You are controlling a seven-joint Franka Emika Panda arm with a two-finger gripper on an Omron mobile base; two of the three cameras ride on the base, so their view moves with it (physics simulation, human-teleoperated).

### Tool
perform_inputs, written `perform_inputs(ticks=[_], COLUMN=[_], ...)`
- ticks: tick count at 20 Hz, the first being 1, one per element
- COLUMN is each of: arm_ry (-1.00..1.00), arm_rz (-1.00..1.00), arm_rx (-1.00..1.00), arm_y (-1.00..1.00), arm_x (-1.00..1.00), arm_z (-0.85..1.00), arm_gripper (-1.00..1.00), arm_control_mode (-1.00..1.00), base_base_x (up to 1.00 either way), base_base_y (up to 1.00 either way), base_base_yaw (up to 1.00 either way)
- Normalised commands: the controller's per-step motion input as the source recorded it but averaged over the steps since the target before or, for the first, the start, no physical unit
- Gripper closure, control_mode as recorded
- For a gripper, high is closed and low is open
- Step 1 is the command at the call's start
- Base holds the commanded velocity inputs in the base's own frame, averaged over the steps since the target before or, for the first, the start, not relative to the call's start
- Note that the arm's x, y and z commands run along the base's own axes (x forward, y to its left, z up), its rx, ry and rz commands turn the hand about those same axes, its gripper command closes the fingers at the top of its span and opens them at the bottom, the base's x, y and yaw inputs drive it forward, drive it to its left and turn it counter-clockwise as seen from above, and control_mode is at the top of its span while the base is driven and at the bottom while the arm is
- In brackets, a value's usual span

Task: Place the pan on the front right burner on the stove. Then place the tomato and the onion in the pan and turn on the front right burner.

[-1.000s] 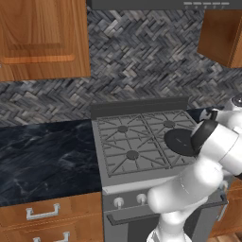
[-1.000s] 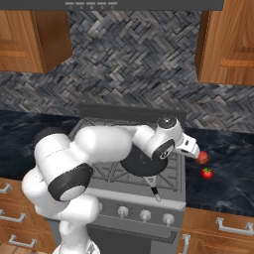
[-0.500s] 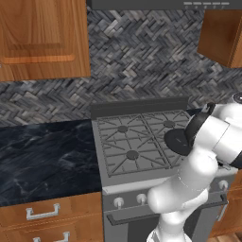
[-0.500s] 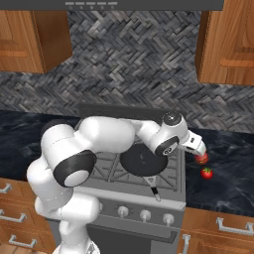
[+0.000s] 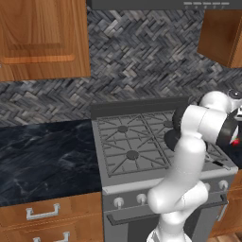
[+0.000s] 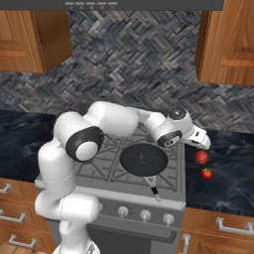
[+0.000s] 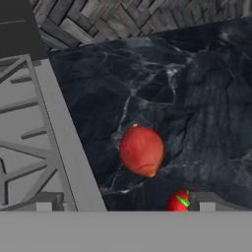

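Note:
The dark round pan [image 6: 144, 159] rests on the stove's [image 6: 174, 169] front right grate and hides that burner; its thin handle [image 6: 153, 188] points toward the front edge. On the black counter just right of the stove lie the dull red-brown onion [image 6: 201, 157] and, nearer the front, the green-topped tomato [image 6: 207, 173]. My gripper [image 6: 202, 143] hovers just above the onion. In the hand view the onion [image 7: 141, 150] sits centred ahead of the open gripper [image 7: 125, 205], whose fingers stand wide apart with nothing between them. The tomato [image 7: 179, 201] peeks out by the right fingertip [image 7: 206, 202].
Black marble counter [image 5: 47, 160] runs on both sides of the stove. White knobs [image 6: 145, 215] line the stove front. Wooden wall cabinets [image 6: 230, 44] hang above, and drawers [image 5: 42, 212] sit below the counter. The stove's raised back panel [image 5: 137, 108] borders the rear burners.
The arm has shifted slightly up and right, bringing the hand above the onion. Pan, onion and tomato stayed put; the jaws stayed open.

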Motion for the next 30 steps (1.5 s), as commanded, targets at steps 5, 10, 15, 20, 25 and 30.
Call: perform_inputs(ticks=[5, 10, 15, 20, 25, 30], arm_ry=[0.06, 0.04, 0.04, 0.03, 0.01, 0.08], arm_rz=[0.00, 0.00, 0.11, 0.15, 0.10, 0.01], arm_rx=[0.00, 0.01, 0.11, 0.16, 0.06, 0.00], arm_y=[-0.42, -0.49, -0.11, -0.01, 0.00, 0.00], arm_x=[0.24, 0.13, 0.00, 0.00, 0.00, 0.02], arm_z=[-0.02, -0.01, 0.00, 0.00, 0.00, -0.10], arm_gripper=[-1.00, -1.00, -1.00, -1.00, -1.00, -1.00], arm_control_mode=[-1.00, -1.00, -1.00, -1.00, -1.00, -1.00], base_base_x=[0.00, 0.00, 0.00, 0.00, 0.00, 0.00], base_base_y=[0.00, 0.00, 0.00, 0.00, 0.00, 0.00], base_base_yaw=[0.00, 0.00, 0.00, 0.00, 0.00, 0.00])
